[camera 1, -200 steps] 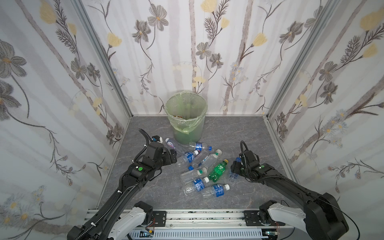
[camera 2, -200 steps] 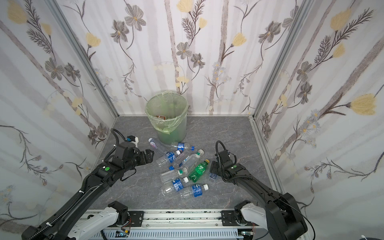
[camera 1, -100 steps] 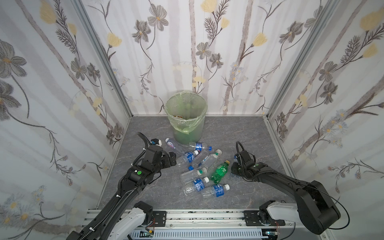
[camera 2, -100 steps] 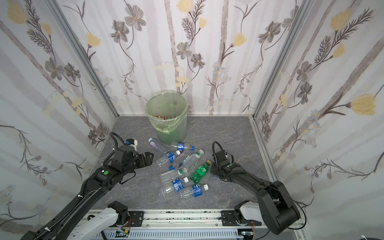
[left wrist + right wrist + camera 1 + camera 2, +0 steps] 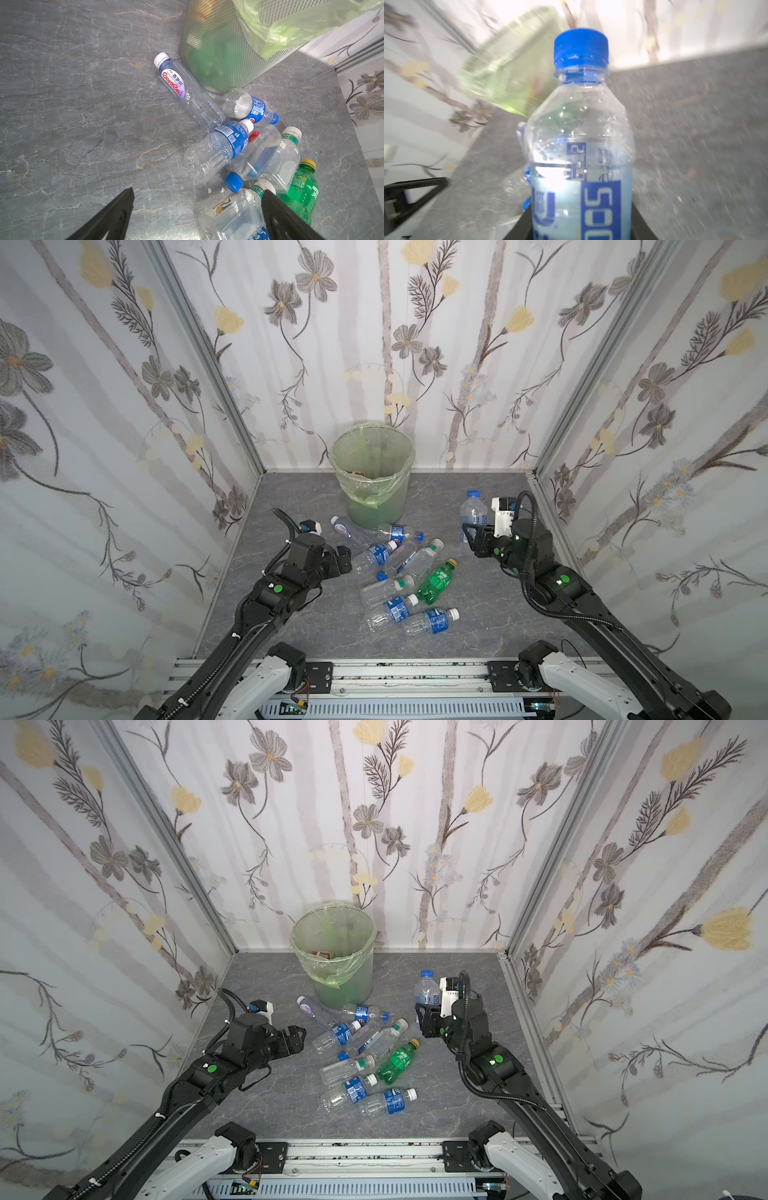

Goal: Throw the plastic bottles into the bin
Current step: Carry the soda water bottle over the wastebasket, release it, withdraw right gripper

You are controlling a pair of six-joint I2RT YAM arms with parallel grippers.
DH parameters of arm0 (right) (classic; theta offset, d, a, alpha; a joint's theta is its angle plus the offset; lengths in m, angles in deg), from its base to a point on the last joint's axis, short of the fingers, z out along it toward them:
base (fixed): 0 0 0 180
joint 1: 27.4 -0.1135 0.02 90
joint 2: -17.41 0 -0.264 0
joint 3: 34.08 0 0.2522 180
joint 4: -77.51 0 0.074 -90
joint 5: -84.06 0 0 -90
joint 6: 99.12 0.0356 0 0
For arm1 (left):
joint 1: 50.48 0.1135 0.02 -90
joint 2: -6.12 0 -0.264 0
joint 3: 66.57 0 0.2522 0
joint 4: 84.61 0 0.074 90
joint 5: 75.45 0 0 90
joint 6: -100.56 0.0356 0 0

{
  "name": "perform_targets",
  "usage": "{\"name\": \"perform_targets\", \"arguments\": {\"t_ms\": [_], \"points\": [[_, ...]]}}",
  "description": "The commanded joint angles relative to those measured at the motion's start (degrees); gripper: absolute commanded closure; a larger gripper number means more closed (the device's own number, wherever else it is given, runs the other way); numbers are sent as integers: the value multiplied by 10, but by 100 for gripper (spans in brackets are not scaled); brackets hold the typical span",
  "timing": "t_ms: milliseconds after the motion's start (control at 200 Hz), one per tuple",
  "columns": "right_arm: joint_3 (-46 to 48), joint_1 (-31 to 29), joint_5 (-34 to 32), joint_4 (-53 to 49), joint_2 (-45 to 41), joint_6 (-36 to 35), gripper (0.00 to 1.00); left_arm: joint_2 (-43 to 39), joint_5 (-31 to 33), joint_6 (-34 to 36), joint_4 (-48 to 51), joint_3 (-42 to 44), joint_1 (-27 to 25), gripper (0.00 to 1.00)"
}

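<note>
Right fingers [image 5: 469, 533] clamped on blue-capped bottle [image 5: 472, 508], left fingers [image 5: 116, 216] apart beside bottle pile [image 5: 409, 560], bin [image 5: 374, 489] behind

A clear bottle [image 5: 581, 145] with a blue cap sits clamped between the dark fingers [image 5: 521, 226], the blurred green bin [image 5: 508, 68] beyond.

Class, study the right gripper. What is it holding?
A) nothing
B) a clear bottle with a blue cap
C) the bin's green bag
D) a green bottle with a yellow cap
B: the right gripper is shut on a clear blue-capped bottle, held upright; the right wrist view shows it close up.
</note>
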Motion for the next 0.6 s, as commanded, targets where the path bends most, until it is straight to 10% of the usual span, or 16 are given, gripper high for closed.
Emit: {"name": "perform_targets", "arguments": {"t_ms": [0, 285, 395, 595], "points": [[-23, -2, 81, 120, -11, -53, 71, -2, 20, -32, -12, 5, 0, 4], [-406, -21, 146, 47, 324, -76, 76, 1, 22, -55, -13, 19, 0, 3], [-683, -34, 150, -137, 534, -72, 24, 2, 16, -50, -16, 26, 1, 0], [-750, -49, 132, -188, 604, -68, 18, 6, 30, -78, -19, 29, 2, 0]]}}
